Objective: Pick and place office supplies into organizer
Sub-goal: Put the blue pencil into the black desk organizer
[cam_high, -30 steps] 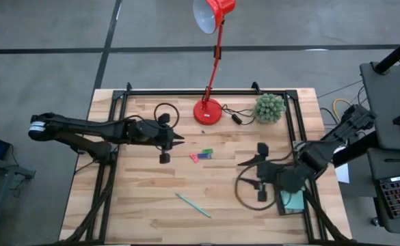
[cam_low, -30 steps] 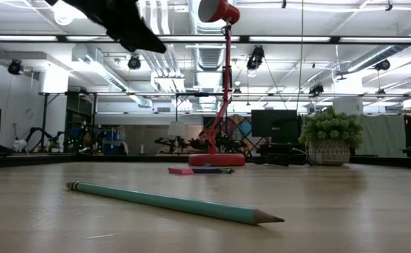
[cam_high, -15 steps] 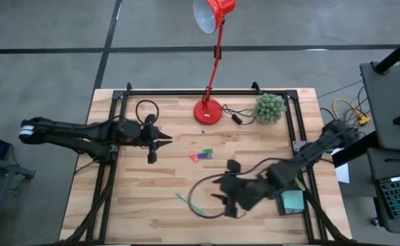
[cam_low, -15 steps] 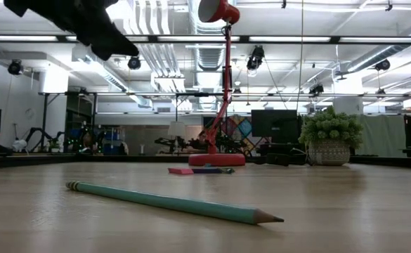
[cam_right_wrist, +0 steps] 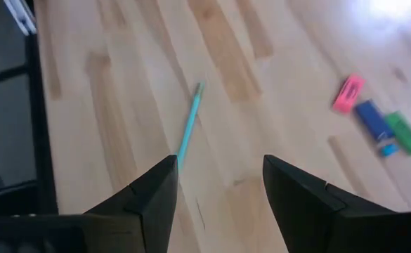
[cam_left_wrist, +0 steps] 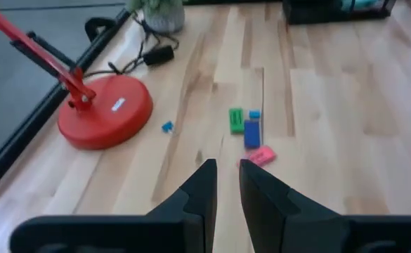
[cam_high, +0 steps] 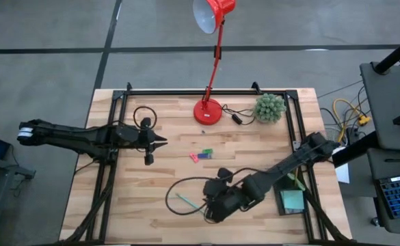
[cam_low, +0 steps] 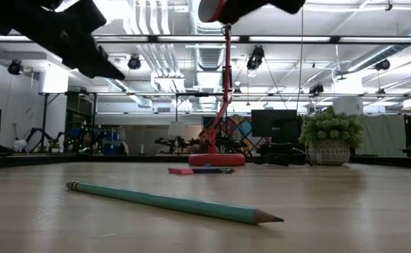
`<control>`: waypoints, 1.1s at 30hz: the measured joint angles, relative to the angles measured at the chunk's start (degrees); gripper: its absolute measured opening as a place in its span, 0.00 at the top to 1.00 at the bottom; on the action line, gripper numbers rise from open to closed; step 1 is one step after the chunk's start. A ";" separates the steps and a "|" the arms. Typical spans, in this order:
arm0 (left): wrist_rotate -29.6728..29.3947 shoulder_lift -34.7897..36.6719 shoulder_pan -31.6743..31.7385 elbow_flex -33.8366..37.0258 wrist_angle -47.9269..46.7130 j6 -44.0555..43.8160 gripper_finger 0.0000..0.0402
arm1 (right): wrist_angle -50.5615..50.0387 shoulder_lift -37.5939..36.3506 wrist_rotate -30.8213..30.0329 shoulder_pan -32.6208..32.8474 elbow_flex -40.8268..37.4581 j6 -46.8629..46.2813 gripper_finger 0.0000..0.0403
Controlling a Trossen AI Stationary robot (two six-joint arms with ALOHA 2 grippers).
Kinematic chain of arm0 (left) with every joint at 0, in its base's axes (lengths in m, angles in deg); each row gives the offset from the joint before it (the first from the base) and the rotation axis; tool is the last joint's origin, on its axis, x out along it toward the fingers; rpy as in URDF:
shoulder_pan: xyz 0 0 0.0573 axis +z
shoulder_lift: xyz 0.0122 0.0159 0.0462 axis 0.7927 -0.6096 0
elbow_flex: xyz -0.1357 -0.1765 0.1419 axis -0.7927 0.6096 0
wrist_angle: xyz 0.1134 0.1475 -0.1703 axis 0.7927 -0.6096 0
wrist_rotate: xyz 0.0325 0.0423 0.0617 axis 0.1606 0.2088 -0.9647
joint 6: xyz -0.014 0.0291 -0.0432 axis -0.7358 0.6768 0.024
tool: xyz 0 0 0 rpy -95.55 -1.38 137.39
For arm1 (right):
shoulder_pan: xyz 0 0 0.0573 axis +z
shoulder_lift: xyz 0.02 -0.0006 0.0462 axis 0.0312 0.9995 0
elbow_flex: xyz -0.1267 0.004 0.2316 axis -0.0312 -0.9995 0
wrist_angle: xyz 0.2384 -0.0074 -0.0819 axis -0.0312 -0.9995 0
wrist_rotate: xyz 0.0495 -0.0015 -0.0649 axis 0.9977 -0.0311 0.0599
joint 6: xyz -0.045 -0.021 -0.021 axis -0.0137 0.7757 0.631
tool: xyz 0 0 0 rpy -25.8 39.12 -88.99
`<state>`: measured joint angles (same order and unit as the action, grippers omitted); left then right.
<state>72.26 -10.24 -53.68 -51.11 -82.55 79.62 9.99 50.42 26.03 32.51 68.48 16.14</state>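
The right arm stretches low and long across the pale wooden bench (cam_high: 152, 219), reaching from the right edge toward the front middle. Its right gripper (cam_high: 212, 205) hangs above the boards with its dark fingers (cam_right_wrist: 152, 193) about half open and nothing between them. The thin teal pencil (cam_high: 186, 201) lies flat on the bench just beside the fingertips on the left-arm side; in the right wrist view the pencil (cam_right_wrist: 189, 126) runs up out of the gap between the two fingers, nearer one of them, apart from both. In the low view the same pencil (cam_low: 170, 202) rests alone on the wood, point toward the right.

The left arm extends level from the left edge toward the middle, and the left gripper (cam_high: 160, 142) is held above the bench with its fingers (cam_left_wrist: 201, 190) drawn nearly together, only a narrow slit between them, clamping nothing. Ahead of it lies a small cluster: a pink eraser-like block (cam_left_wrist: 261, 155), a blue piece (cam_left_wrist: 252, 135) and a green piece (cam_left_wrist: 237, 120), close together on the boards. A tiny blue bit (cam_left_wrist: 167, 127) sits near the round red base of the desk lamp (cam_high: 208, 111).

The dark rectangular organizer tray (cam_high: 282, 205) sits at the front right corner, a light-teal sticky-note pad (cam_high: 294, 199) inside it, well apart from the right gripper.
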 joint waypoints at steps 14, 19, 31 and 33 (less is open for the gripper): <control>0.00 0.03 0.02 -1.42 1.48 2.61 0.88 | -4.20 14.30 5.63 -2.95 14.31 -0.51 0.51; 0.01 0.47 0.02 -1.39 1.32 2.61 0.88 | -4.13 20.40 7.40 -4.78 19.43 0.29 0.51; 0.02 0.90 0.02 -1.05 -2.57 2.63 0.88 | -3.43 25.78 16.20 -9.35 21.86 1.33 0.51; 0.02 0.92 0.02 -1.05 -2.55 2.63 0.88 | -3.49 25.85 17.98 -10.11 21.73 1.72 0.51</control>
<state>72.28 -9.32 -53.65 -52.15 -85.10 82.25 6.50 76.27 44.01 22.40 90.21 17.86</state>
